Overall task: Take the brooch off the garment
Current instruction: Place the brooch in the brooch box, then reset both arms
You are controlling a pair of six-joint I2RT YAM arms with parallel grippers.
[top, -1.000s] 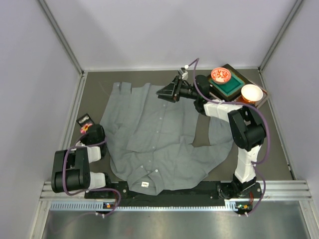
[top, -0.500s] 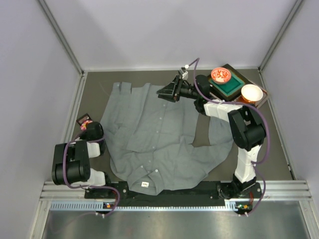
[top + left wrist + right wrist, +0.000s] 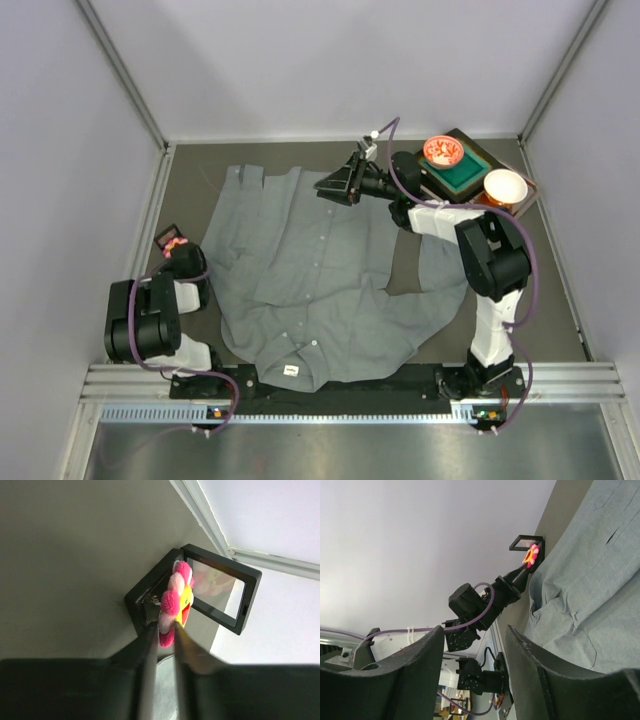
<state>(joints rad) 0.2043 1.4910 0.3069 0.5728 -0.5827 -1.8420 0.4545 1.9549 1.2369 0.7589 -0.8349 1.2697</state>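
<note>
The garment (image 3: 300,270) is a grey button-up shirt spread flat over the middle of the dark table; it also shows in the right wrist view (image 3: 590,580). The brooch (image 3: 175,600), a pink and yellow plush flower, is off the shirt, at the small open black box (image 3: 252,595) by the left rail. My left gripper (image 3: 164,630) is opening to let go of the brooch's lower petals at the box's base. From above, the brooch (image 3: 172,243) is a small pink spot past the left gripper (image 3: 180,252). My right gripper (image 3: 325,187) hangs open over the shirt's far edge, holding nothing.
At the back right, a red patterned bowl (image 3: 441,151) sits on a green-topped tray (image 3: 462,172), with a white bowl (image 3: 503,185) beside it. A metal rail (image 3: 150,215) and the pale wall run close behind the black box. The shirt's sleeve lies under the right arm.
My left gripper has carried the brooch a little farther out to the left and back, up to the black box. The right arm has not moved.
</note>
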